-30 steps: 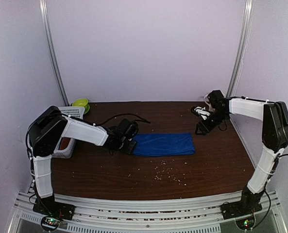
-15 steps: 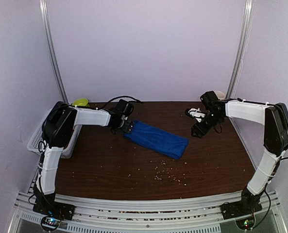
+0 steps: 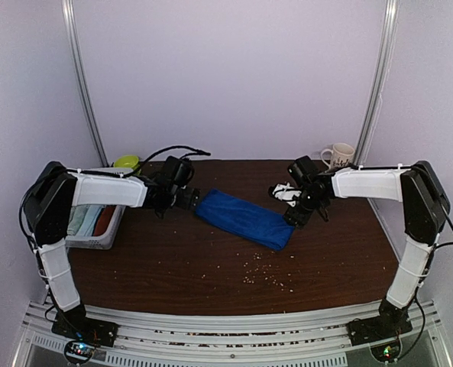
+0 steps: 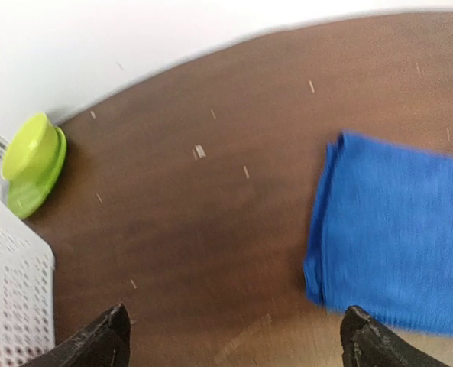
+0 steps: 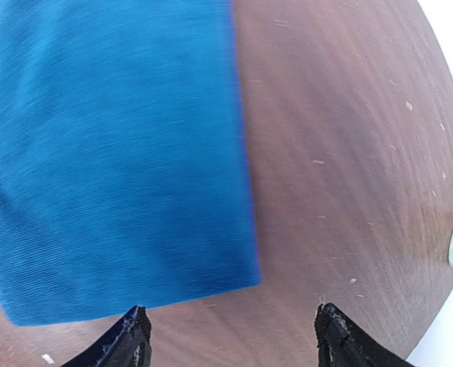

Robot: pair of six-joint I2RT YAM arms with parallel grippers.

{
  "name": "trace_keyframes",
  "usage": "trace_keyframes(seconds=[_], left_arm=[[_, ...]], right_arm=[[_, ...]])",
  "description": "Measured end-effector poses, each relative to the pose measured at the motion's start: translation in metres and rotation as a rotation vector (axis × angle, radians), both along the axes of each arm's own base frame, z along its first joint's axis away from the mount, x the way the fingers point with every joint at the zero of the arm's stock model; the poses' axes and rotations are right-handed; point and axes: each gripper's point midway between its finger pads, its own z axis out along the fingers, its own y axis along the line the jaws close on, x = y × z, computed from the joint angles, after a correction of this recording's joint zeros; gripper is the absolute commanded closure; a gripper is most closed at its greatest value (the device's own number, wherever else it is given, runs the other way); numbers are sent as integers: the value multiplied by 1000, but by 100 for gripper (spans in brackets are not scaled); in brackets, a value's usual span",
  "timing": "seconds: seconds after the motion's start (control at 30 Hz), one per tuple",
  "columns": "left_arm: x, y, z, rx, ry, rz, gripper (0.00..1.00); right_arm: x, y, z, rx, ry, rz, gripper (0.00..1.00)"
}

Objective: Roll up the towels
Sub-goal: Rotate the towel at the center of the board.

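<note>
The blue towel (image 3: pixel 244 217) lies flat, slanted, near the tabletop's (image 3: pixel 211 267) far edge. The left fingers (image 4: pixel 104 340) and right fingers (image 5: pixel 337 336) stand open, seemingly clear of its 2 ends. Uneven pinches could skew the roll.

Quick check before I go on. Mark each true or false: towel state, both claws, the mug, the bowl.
1. The blue towel lies flat, not yet rolled. True.
2. The left claw grips the towel. False: it is open and empty, beside the towel's left end.
3. The mug stands on the towel. False: it stands at the back right, well apart from the towel.
4. The right claw is open, with nothing between its fingers, at the towel's right end. True.
5. A green bowl sits next to the white basket. True.
</note>
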Motion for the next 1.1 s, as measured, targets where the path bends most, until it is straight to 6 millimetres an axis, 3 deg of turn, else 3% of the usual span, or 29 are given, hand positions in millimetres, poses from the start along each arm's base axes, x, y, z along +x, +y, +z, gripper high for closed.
trace_keyframes(seconds=[0.13, 0.27, 0.4, 0.8, 0.97, 1.1], left_arm=[[-30, 0, -36, 18, 73, -27, 2], [-43, -2, -51, 17, 99, -40, 2], [-47, -1, -50, 0, 89, -37, 2], [-51, 8, -21, -48, 16, -5, 2], [-52, 13, -23, -34, 12, 9, 2], [-51, 18, -22, -19, 4, 26, 2]], right_arm=[[-13, 9, -4, -43, -4, 56, 26], [-19, 11, -8, -80, -9, 81, 26], [-29, 19, -14, -111, -5, 127, 26], [-69, 65, -38, -178, 28, 306, 26], [-95, 92, -39, -182, 31, 397, 26], [-125, 125, -39, -137, 90, 500, 24]])
